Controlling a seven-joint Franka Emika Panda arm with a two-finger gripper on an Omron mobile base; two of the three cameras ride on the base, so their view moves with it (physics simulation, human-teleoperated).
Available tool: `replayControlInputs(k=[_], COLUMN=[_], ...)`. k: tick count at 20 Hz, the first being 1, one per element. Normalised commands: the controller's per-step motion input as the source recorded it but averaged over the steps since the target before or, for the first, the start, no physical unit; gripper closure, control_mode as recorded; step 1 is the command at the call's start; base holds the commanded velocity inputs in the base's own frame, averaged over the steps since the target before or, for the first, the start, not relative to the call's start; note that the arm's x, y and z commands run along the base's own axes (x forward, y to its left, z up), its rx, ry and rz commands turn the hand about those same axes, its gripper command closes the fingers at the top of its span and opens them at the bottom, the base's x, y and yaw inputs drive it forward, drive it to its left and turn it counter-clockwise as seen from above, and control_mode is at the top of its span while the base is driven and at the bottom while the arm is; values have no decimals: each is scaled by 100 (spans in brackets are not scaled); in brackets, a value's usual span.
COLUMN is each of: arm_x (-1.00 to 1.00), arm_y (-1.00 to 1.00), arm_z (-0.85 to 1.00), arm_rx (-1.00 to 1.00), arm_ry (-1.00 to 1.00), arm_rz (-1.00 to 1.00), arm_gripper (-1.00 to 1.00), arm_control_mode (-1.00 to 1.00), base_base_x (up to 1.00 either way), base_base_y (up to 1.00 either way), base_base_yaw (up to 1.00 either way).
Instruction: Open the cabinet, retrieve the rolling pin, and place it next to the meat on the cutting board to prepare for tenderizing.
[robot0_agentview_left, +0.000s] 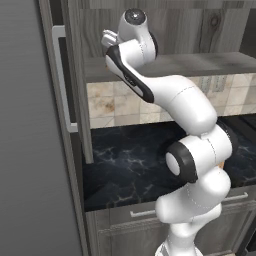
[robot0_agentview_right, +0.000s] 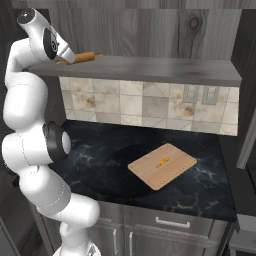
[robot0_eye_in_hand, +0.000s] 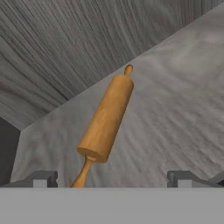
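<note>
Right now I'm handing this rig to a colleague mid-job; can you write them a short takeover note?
Gripper: open, holding nothing, fingers spread on either side of the rolling pin's near handle.
Rolling pin: lying flat on the cabinet floor, at the left end in the right base view.
Cutting board: on the black counter below, with a small piece of meat at its middle.
Done: cabinet doors open, hand lined up with the pin.
Left: grasp the pin, lift it out, set it on the board beside the meat.

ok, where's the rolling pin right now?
The rolling pin lies on the open cabinet's floor panel, at its left end in the right base view, just ahead of the open gripper.
</note>
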Motion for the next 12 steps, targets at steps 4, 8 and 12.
replayControlInputs(k=[4,8,12], arm_x=[0,0,2], arm_y=[3,0,0], arm_z=[-8,-11,-12], arm_rx=[-3,-3,-3], arm_ry=[-4,-1,0], arm_rz=[0,0,0], arm_gripper=[-100,-100,-100], arm_control_mode=[-100,-100,-100], base_base_x=[0,0,0], base_base_y=[0,0,0], base_base_yaw=[0,0,0])
